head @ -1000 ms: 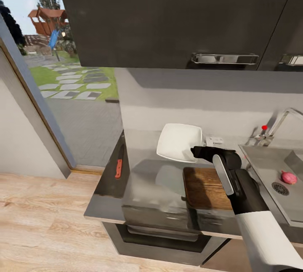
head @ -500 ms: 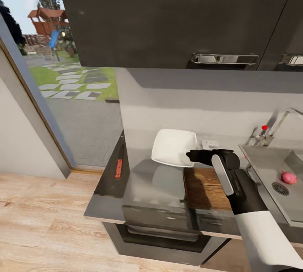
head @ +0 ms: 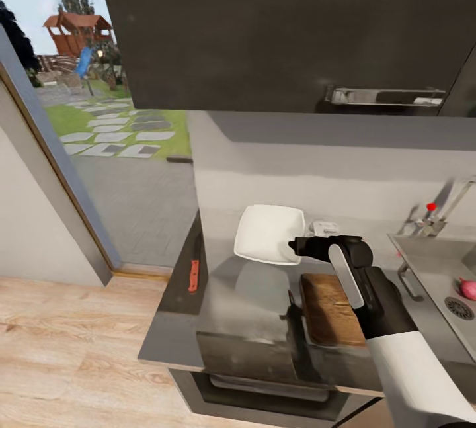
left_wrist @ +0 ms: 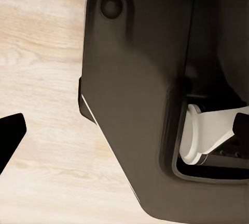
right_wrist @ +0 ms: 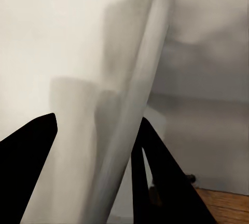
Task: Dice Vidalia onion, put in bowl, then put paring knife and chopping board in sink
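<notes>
- Since a second ago the bowl [head: 270,234] has been carried leftward and lower, still above the bench [head: 228,302], away from the board [head: 332,309]; the whole head view has also shifted, so the sink [head: 436,262] and onion [head: 469,288] now sit at the picture's right edge through camera motion, not their own.
- The right end effector [head: 295,247] holds the bowl's right rim: in the right wrist view one dark finger [right_wrist: 26,169] lies on each side of the white wall [right_wrist: 104,78], jaws narrowed onto it.
- My read: this clears room by the board before any cutting; the onion is still in the sink and the knife [head: 194,270] lies untouched near the bench's left edge.
- The left end effector [left_wrist: 8,138] shows one dark fingertip over wooden floor beside the robot's own base [left_wrist: 135,104]; how far open it is, I cannot tell.
- The onion is cut off by the frame, and the arm [head: 370,302] covers the board's right part.
</notes>
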Robot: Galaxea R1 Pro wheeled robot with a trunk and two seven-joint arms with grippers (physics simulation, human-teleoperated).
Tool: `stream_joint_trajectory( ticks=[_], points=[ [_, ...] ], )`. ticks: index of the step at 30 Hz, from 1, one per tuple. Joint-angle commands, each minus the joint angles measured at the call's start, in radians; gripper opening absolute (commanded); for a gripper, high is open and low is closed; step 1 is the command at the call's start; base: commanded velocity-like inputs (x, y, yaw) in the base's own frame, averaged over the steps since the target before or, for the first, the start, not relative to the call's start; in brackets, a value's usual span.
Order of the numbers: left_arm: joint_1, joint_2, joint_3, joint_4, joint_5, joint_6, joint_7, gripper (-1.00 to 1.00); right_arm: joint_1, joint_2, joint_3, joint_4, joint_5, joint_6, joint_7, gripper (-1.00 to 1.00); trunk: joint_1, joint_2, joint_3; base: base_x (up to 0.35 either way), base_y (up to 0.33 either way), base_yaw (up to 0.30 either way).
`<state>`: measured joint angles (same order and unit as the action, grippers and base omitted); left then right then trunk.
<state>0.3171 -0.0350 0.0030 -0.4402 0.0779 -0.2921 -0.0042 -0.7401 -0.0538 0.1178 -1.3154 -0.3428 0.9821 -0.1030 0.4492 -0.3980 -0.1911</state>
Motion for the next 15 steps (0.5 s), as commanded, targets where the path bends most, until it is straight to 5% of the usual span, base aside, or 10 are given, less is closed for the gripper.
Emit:
stream_joint_trajectory(
  ticks=[1, 15],
  points=[
    [0.0, 0.0, 0.0, -0.002, 0.008, -0.001, 0.0, 1.0, -0.001, -0.001, 0.003, -0.001, -0.012, 0.003, -0.01, -1.0, 0.001, -0.002, -0.002, 0.072, 0.055, 0.0],
    [0.0, 0.0, 0.0, -0.001, 0.008, -0.001, 0.0, 1.0, -0.001, 0.002, 0.002, 0.037, -0.012, 0.002, -0.01, -1.0, 0.001, -0.002, -0.002, 0.01, 0.008, 0.0]
  ],
)
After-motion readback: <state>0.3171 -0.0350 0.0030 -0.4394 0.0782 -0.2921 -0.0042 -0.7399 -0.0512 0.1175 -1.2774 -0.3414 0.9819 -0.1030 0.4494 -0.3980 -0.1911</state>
